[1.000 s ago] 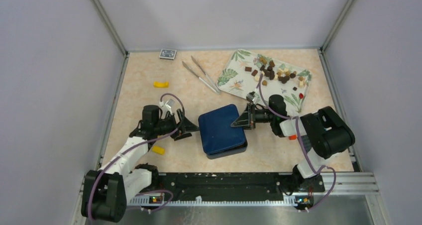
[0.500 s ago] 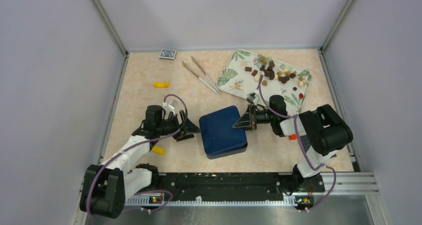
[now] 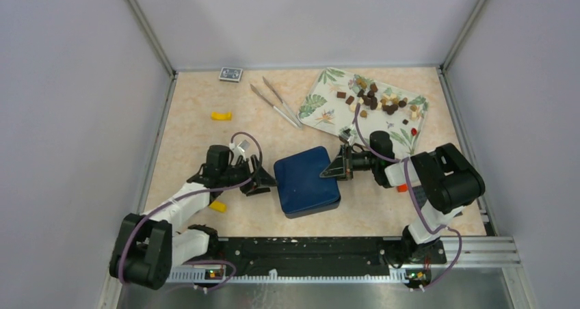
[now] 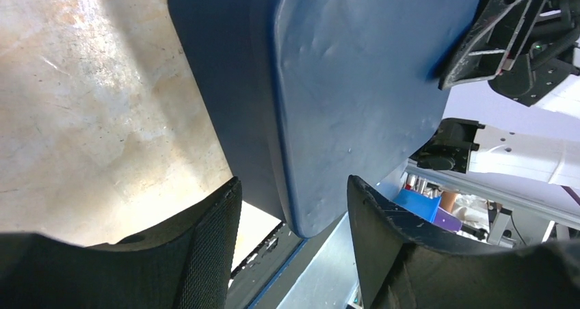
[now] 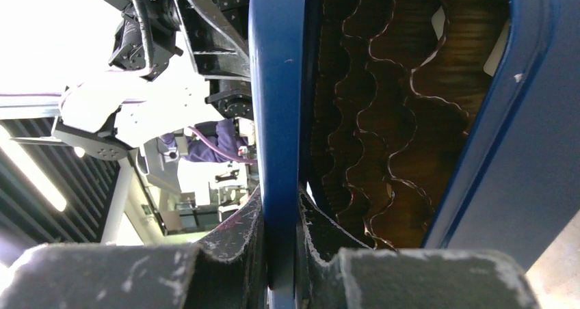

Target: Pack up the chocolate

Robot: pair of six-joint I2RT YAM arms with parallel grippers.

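The blue lid (image 5: 277,83) is pinched at its edge by the right gripper (image 5: 279,213), and brown paper cups (image 5: 383,117) are exposed beneath. The left gripper (image 4: 294,206) is held spread at the box (image 4: 219,83) edge. The chocolate (image 3: 377,100) is piled on the leaf-patterned tray (image 3: 320,105), upper right.

Overhead camera looks down; wrist cameras (very close) share the blue box (image 3: 306,181).

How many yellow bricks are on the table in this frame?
2. One yellow brick lies alone at the far left; the other sits nearer the front, partly tucked under the left arm. Others could be hidden beneath the arms or the blue box.
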